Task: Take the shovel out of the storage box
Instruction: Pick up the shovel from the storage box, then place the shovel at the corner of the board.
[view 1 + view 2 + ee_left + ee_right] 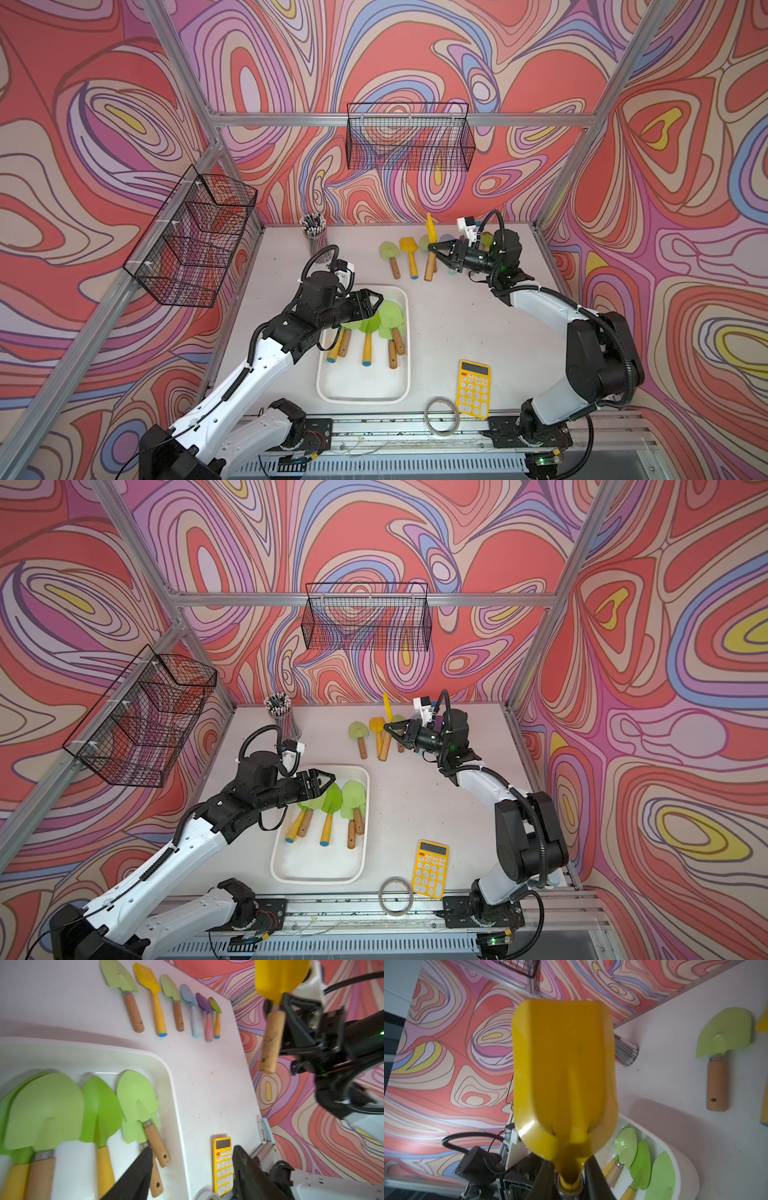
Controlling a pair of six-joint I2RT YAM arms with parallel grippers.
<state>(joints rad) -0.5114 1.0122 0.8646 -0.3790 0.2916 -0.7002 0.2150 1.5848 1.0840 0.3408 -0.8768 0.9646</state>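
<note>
The storage box (pixel 362 400) (pixel 316 880) (pixel 166 1076) (pixel 683 1159) is a shallow white tub at the front middle of the table. Several green shovels (pixel 388 316) (pixel 332 798) (pixel 45 1109) (pixel 641 1163) lie inside it, handles toward the front. My left gripper (pixel 377 302) (pixel 330 781) (pixel 192 1148) hovers open over the box, above the green blades, holding nothing. Behind the box, my right gripper (pixel 432 248) (pixel 387 727) (pixel 569 1160) is shut on the neck of a yellow shovel (pixel 430 226) (pixel 387 706) (pixel 278 976) (pixel 564 1068). Its blade points up and its wooden handle hangs down.
A row of small shovels (pixel 408 246) (pixel 153 985) lies on the table at the back, under the right gripper. A yellow calculator (pixel 473 388) and a tape roll (pixel 441 415) sit front right. A pencil cup (pixel 314 237) stands back left. Wire baskets (pixel 409 137) (pixel 195 237) hang on the walls.
</note>
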